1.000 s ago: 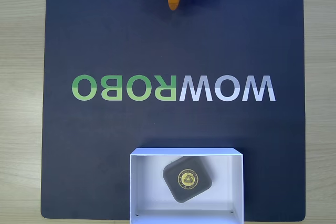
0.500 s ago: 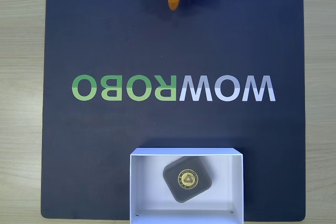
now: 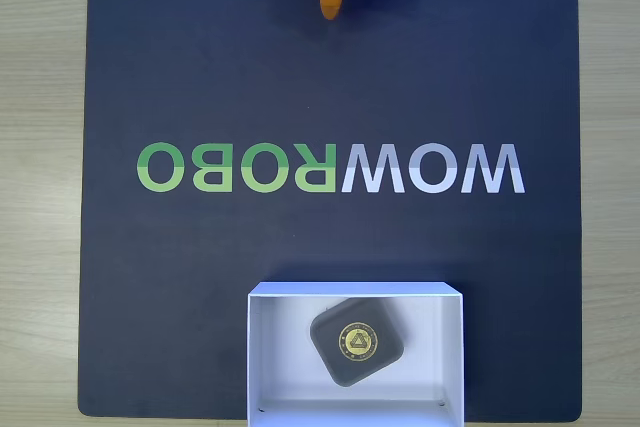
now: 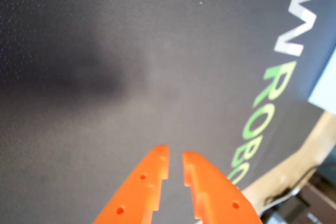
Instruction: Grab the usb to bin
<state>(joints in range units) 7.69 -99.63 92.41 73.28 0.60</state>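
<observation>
We see the usb (image 3: 357, 341) flat inside the bin (image 3: 270, 347), corners turned diagonally. Our wrist view shows the gripper (image 4: 175, 161) fingers slightly parted, gripping nothing.

One of each thing on the table.
One usb (image 3: 357, 341), one bin (image 3: 260, 347), one dark mat (image 3: 200, 67), one orange end effector (image 4: 175, 167) with two fingers.

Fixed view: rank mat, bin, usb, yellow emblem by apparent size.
1. mat
2. bin
3. usb, lying inside the bin
4. yellow emblem on the usb

No close calls; each clearly smaller than the last.
</observation>
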